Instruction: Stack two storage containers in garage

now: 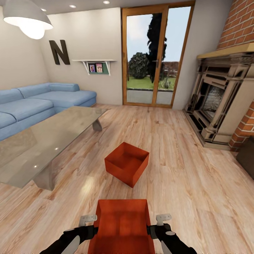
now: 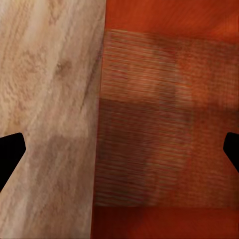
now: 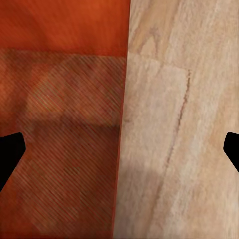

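I stand in the living room, on its pale plank floor. Far ahead of my claws is a glass door onto a garden. Ahead and off to my right stands the brick fireplace; ahead and to my left sit a blue sofa and, nearer, a glass table.

Between my two claws is the near bin, orange-red and open on top. My left claw sits at the bin's left wall and my right claw at its right wall. Through my left wrist camera I see one fingertip over the wood and the other over the bin's inside, with the wall's top edge running between them. My right wrist camera has the same picture mirrored, one fingertip over the bin's bottom and the other over the planks. So each claw straddles a wall, but whether the fingers have clenched on it I cannot tell.

The far bin rests on the planks straight ahead of my claws, well apart from the near one and turned at an angle to it, to the right of the table.
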Motion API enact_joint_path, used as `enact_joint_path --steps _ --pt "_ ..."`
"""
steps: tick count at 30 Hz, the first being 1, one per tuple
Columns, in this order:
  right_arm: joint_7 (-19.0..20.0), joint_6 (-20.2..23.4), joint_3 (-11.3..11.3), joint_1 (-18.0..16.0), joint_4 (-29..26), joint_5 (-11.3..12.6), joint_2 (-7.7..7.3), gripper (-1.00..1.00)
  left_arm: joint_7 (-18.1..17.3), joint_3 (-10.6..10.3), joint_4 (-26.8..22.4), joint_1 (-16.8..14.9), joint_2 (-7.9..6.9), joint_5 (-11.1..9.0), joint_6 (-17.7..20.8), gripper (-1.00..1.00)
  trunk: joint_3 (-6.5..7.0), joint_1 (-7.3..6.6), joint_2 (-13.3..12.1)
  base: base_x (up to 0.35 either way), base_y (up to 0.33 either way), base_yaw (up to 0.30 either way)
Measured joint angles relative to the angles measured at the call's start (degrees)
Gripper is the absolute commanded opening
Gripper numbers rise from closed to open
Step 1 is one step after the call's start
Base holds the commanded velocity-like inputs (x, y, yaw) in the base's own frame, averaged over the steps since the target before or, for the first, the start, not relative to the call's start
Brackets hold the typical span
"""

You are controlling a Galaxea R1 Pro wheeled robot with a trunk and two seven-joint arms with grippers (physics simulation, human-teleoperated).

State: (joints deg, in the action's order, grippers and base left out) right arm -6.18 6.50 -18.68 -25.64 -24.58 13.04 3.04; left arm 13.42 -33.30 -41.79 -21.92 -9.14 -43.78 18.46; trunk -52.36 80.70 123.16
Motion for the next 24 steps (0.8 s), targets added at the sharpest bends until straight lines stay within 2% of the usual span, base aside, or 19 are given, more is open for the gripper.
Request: enact_joint_path --steps 11,24 --pt "0.00 -0.07 0.06 0.00 0.00 0.00 0.00 1.00 -0.04 -0.02 -0.34 0.00 0.00 0.00 -0.06 1.00 -0.88 0.00 0.00 0.000 0.000 0.000" --pt "-0.08 -0.31 0.08 0.00 0.00 -0.06 0.00 1.00 -0.07 -0.15 -7.92 0.00 -0.02 0.14 0.15 1.00 -1.82 0.00 0.00 0.000 0.000 0.000"
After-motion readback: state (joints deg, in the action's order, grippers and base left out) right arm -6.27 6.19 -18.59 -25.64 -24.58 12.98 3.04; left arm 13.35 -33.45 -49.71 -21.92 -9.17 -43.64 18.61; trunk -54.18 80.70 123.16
